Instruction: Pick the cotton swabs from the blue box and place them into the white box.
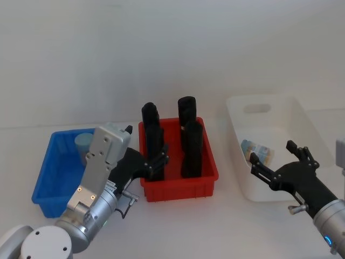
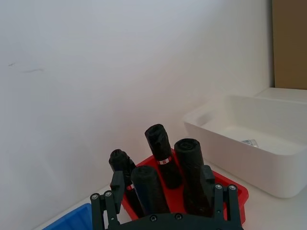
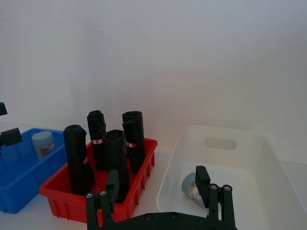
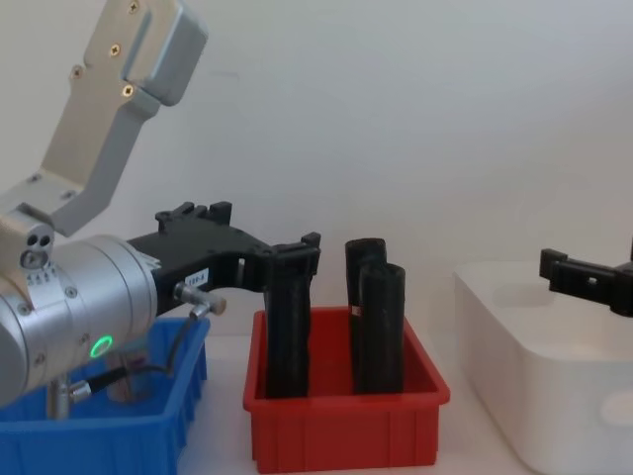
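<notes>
**Both grippers wide and empty, one jar in each box**

I work on a plain white table [image 1: 226, 226] against a bare white wall [image 1: 161, 48]. My left wrist view adds a brown panel [image 2: 289, 43] at the wall's far end.

Three containers stand in a row. The blue box [image 1: 47, 181] is on my left, a red bin [image 1: 178, 184] is in the middle, and the white box [image 1: 302, 127] is on my right. Four black rolls [image 1: 187, 110] stand upright in the red bin.

A swab jar [image 1: 84, 144] stands upright in the far part of the blue box, and my left forearm covers the part of the box beside it in the head view. A second jar [image 3: 190, 187] lies on its side on the white box's floor. My right wrist view shows it partly behind one of my right fingers [image 3: 202, 178]. From the chest, the white box's walls hide the second jar.

My left gripper [image 1: 159, 161] hangs at the red bin's near left corner, close to the front roll. Its fingers are spread wide and hold nothing. My right gripper [image 1: 272, 155] hovers over the near end of the white box, above the second jar. It is also spread wide and holds nothing.

The red bin and its rolls stand between the blue box and the white one.
</notes>
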